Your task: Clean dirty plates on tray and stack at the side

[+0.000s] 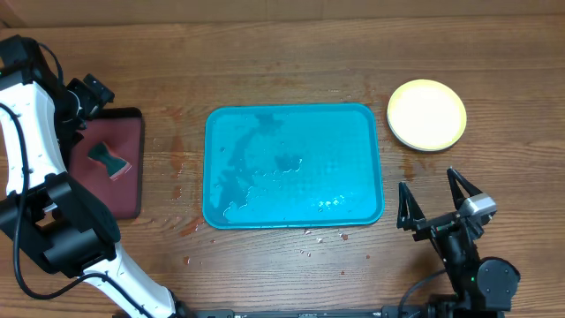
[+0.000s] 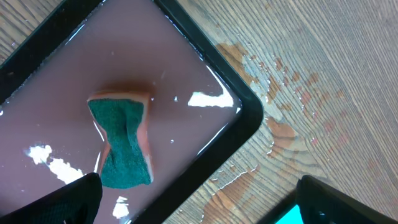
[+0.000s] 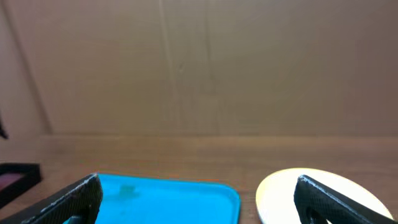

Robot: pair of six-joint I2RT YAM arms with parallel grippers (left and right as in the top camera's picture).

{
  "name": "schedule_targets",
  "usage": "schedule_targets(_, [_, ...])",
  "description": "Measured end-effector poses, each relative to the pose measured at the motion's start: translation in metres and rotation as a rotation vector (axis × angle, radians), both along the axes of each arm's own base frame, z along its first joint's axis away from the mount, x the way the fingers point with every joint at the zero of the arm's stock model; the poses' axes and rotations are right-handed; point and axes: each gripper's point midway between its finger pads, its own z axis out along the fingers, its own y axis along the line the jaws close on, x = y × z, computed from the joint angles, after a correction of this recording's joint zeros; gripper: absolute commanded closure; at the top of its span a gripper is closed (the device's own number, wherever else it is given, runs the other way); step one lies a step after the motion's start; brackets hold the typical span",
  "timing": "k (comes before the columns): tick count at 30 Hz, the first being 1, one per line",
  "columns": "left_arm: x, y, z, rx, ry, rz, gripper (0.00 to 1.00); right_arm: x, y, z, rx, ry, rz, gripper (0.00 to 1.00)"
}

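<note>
**Off the far right corner of the teal tray point(image 1: 353, 132), plates point(image 1: 427, 115) sit stacked while both grippers gape**

At the centre of the wooden table point(image 1: 265, 53), the teal tray lies with its long edges running left to right. Its floor is filmed with water in patches, most of them toward its left half. The plates rest on the wood just beyond the tray's far right corner, apart from its rim. The top face shows pale cream inside a yellow-green rim, and how many lie in the stack cannot be told. The right gripper point(image 1: 431, 196) hangs off the tray's near right corner, clear of the rim, its fingers spread wide with nothing between them. Bare wood separates it from the stack. Left of the teal tray, across a strip of wet-stained wood, lies a black-rimmed maroon tray point(image 1: 132, 185) holding a thin sheet of water. On it sits a green-topped sponge point(image 2: 121, 143), pinched at the waist and well inside the rim. The left gripper point(image 2: 198, 180) hovers above the maroon tray's far end, fingers wide apart and empty, clear of the sponge. Droplets point(image 1: 322, 237) speckle the wood along the teal tray's near edge
</note>
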Motion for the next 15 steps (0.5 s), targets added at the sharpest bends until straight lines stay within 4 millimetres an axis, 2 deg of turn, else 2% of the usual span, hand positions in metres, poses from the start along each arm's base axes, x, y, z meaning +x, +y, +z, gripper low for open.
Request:
schedule_targets(3, [0.000, 0.000, 0.000, 0.000, 0.000, 0.000, 0.00, 0.007, -0.009, -0.014, 0.015, 0.003, -0.055, 0.00])
schedule_targets(7, [0.000, 0.000, 0.000, 0.000, 0.000, 0.000, 0.00, 0.010, -0.024, -0.018, 0.049, 0.024, -0.149, 0.00])
schedule_targets(10, [0.000, 0.000, 0.000, 0.000, 0.000, 0.000, 0.00, 0.012, -0.033, -0.047, 0.054, 0.141, -0.215, 0.00])
schedule_targets(11, [0.000, 0.000, 0.000, 0.000, 0.000, 0.000, 0.00, 0.012, -0.034, -0.051, 0.043, 0.155, -0.224, 0.00])
schedule_targets(15, [0.000, 0.000, 0.000, 0.000, 0.000, 0.000, 0.00, 0.013, -0.037, -0.051, 0.027, 0.151, -0.240, 0.00])
